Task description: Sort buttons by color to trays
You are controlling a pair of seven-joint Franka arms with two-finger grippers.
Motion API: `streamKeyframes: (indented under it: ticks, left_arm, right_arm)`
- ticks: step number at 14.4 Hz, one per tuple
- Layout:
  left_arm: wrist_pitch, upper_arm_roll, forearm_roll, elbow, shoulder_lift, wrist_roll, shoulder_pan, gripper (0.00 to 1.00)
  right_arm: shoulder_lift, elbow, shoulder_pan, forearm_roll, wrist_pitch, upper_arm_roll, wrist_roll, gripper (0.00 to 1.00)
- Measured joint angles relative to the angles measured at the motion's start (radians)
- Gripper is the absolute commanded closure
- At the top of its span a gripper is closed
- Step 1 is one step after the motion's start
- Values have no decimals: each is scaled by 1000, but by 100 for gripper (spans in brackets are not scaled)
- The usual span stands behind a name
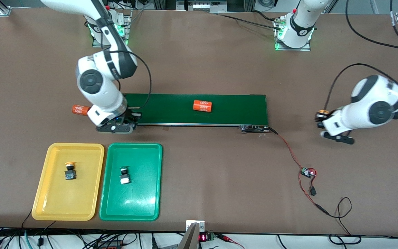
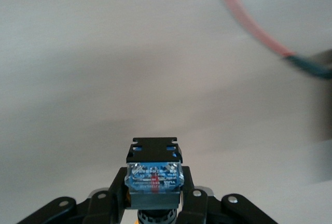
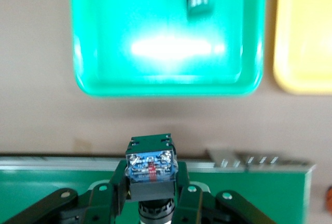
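My left gripper (image 1: 324, 121) hangs over bare table past the belt's end at the left arm's end of the table. It is shut on a dark-bodied button (image 2: 154, 175) with a yellow cap (image 1: 321, 112). My right gripper (image 3: 151, 185) is well above the dark-green belt's end (image 1: 135, 114) toward the right arm's end, shut on another button (image 3: 150, 164) whose cap is hidden. Nearer the front camera lie the yellow tray (image 1: 47, 200) with a yellow-capped button (image 1: 69, 171) and, beside it, the green tray (image 1: 140, 204) with a green-capped button (image 1: 124, 174).
One orange cylinder (image 1: 202, 105) lies on the conveyor belt (image 1: 237, 107); another (image 1: 80, 110) lies off the belt's end by the right arm. A red cable (image 1: 290, 152) runs from the belt's motor to a small circuit board (image 1: 308, 172).
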Motion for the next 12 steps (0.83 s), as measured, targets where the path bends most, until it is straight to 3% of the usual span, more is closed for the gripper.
streamKeyframes:
  ticks: [3, 6, 9, 12]
  left_arm:
    - [2, -21, -67, 3, 0, -113, -110, 99]
    - [6, -42, -76, 30, 0, -269, -248, 100]
    - [7, -35, -77, 100, 0, -440, -444, 100]
    - [10, 41, -77, 157, -1, -489, -587, 100]
  right_arm:
    - [45, 173, -27, 0, -41, 0, -35, 93]
    - [186, 311, -38, 0, -12, 0, -41, 93]
    - [358, 381, -44, 0, 156, 0, -77, 92]
    - [493, 403, -74, 0, 327, -1, -137, 87]
